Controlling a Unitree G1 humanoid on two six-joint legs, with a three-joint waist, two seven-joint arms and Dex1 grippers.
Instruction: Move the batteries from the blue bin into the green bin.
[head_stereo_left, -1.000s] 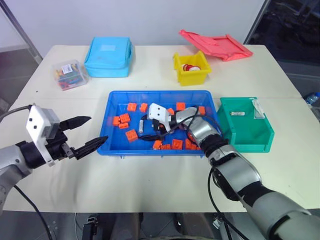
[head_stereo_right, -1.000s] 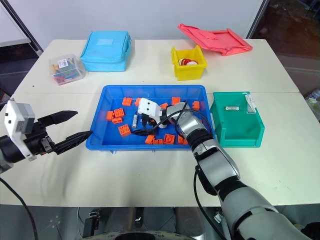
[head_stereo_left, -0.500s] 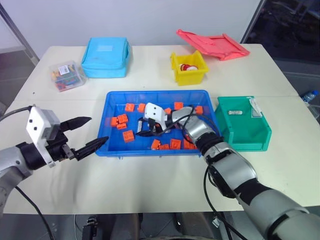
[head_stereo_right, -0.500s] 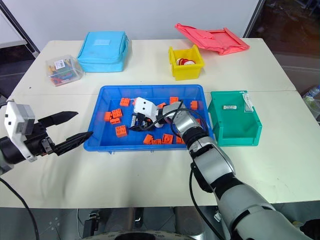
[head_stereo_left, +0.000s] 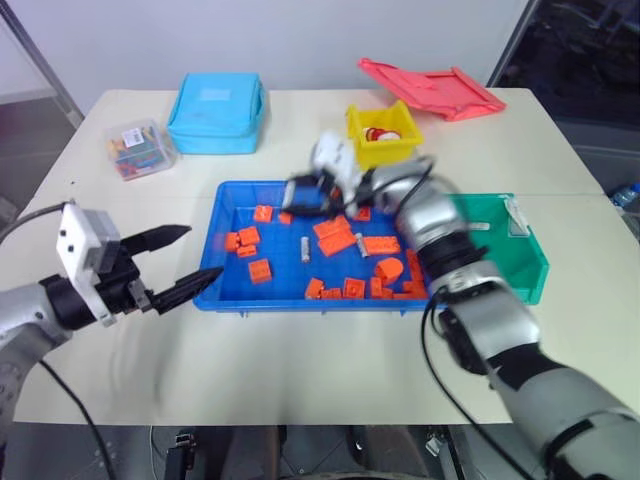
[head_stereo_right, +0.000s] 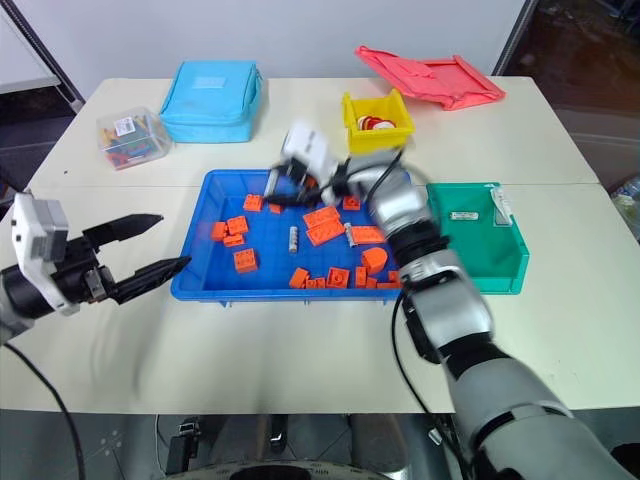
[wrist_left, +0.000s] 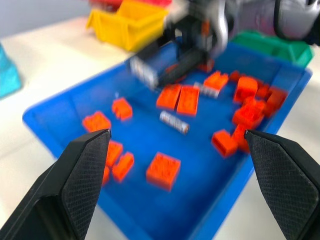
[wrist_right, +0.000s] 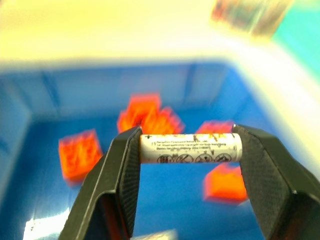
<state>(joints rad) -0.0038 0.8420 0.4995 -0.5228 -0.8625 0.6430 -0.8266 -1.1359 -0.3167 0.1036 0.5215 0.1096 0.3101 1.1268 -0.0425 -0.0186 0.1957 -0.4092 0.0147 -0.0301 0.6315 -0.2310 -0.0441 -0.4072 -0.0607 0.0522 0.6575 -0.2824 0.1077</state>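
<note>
Battery (wrist_right: 190, 148) sits clamped end to end between the right tool's (head_stereo_right: 283, 190) fingers, long axis spanning the gap, raised above the far part of the blue bin (head_stereo_right: 215, 182). Green bin (head_stereo_right: 497, 273) lies to this arm's right, just beside the blue one, so the carry goes rightward. Nearer, the left tool (head_stereo_left: 185, 258) hangs with fingers apart over the tabletop (head_stereo_left: 300, 350). Two more batteries (head_stereo_right: 293, 238) lie among the bricks (head_stereo_right: 245, 260).

Grey battery (wrist_right: 190, 148) — clamped endwise above blue bin (wrist_right: 45, 107)
</note>
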